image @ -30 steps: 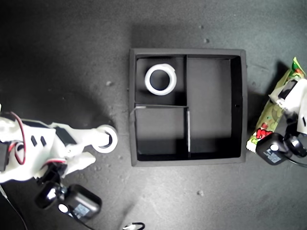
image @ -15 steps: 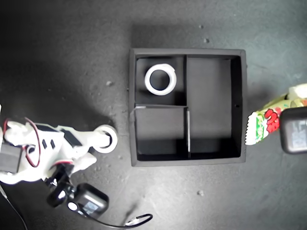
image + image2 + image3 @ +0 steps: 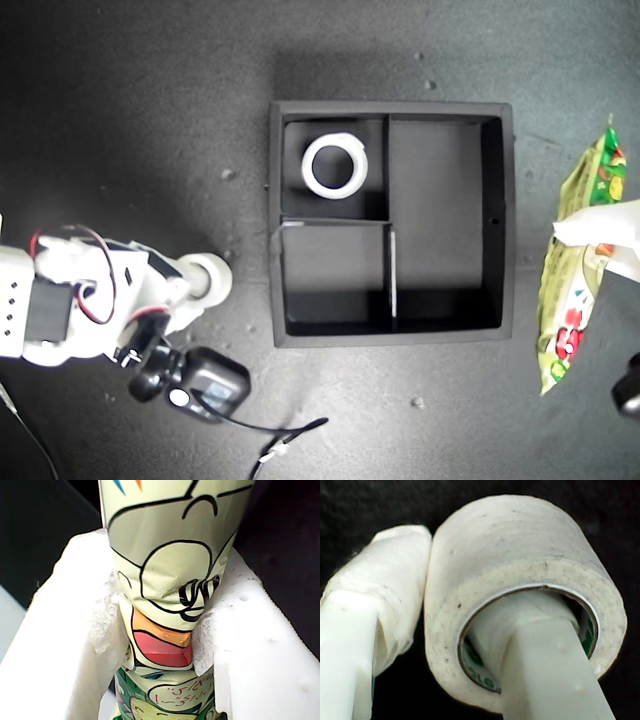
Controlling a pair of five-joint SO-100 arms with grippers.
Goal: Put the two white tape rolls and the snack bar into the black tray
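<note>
My first hand (image 3: 165,630) is clamping the snack bar (image 3: 580,260) beside the black tray (image 3: 505,215), so I should be lining it along the long compartment, while my second hand (image 3: 450,625) is pinching the smaller tape roll's (image 3: 205,280) wall.

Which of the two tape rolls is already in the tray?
The wider tape roll, lying flat in a small compartment of the black tray. My second gripper holds the other roll outside it.
</note>
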